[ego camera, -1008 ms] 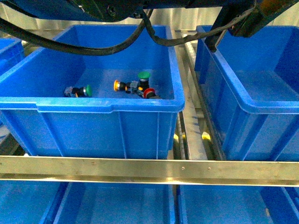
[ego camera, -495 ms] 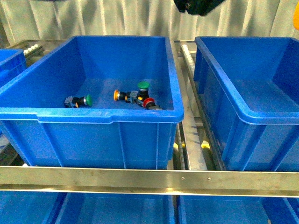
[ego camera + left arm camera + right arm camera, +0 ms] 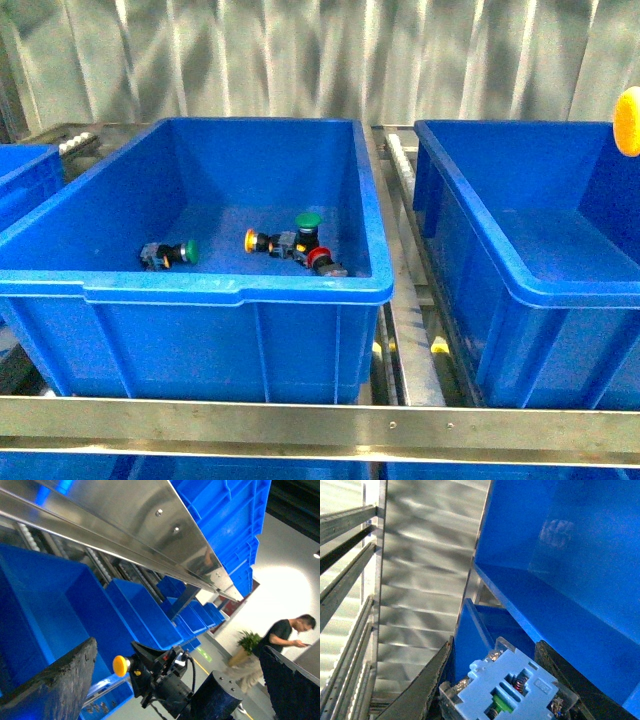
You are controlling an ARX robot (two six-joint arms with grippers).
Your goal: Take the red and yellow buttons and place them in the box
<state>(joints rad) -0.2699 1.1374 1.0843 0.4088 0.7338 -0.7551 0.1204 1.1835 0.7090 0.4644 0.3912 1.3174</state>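
My right gripper (image 3: 495,682) is shut on the yellow button, whose pale blue-grey body (image 3: 507,687) fills the gap between the dark fingers (image 3: 427,690). Its yellow cap (image 3: 627,121) shows at the far right edge of the front view, above the right-hand blue box (image 3: 470,215). The left wrist view shows the same cap (image 3: 120,665) sticking out of the black right gripper. The red button (image 3: 318,258) lies in the left blue bin (image 3: 240,290). My left gripper (image 3: 178,649) is open and holds nothing.
The left bin also holds two green-capped buttons (image 3: 190,250) (image 3: 307,220) and an orange-capped one (image 3: 250,240). A steel rail (image 3: 320,425) runs across the front, with more blue bins below. A person (image 3: 285,640) stands far off.
The arms and cables that crossed the top of the front view are gone. Both bins sit lower in the picture. The yellow cap has come into view at the right edge.
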